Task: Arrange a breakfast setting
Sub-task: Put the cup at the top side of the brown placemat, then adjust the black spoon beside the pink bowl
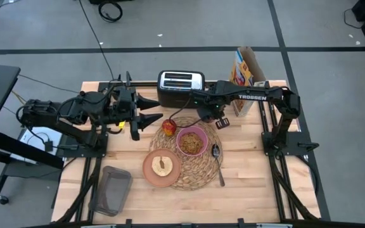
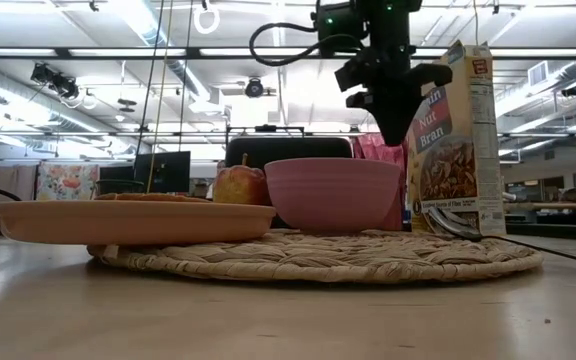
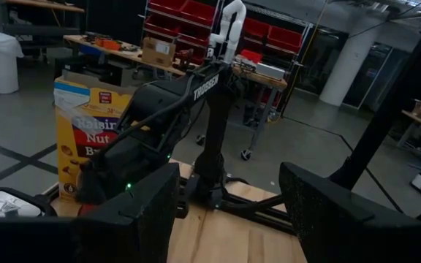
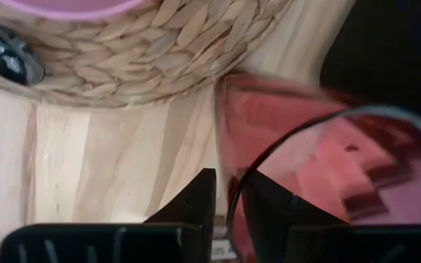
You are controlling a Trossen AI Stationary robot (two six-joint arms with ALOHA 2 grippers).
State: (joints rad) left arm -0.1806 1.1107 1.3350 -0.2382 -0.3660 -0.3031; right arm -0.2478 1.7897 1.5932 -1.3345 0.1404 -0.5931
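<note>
Right end effector (image 4: 227, 191) pinching tumbler (image 4: 320, 175) rim, reaching down beside placemat (image 4: 137, 62) — left end effector (image 1: 152, 110) spread, raised.

High view: straight down on the whole table (image 1: 246, 183), both arms in frame. Low view: table-top level, close to the woven placemat (image 2: 318, 255), facing the far room. Left wrist view: looks level across the table to the right arm and cereal box (image 3: 86, 139). Right wrist view: very near the wood, on the placemat's edge. All views but the left wrist view share the placemat area.
</note>
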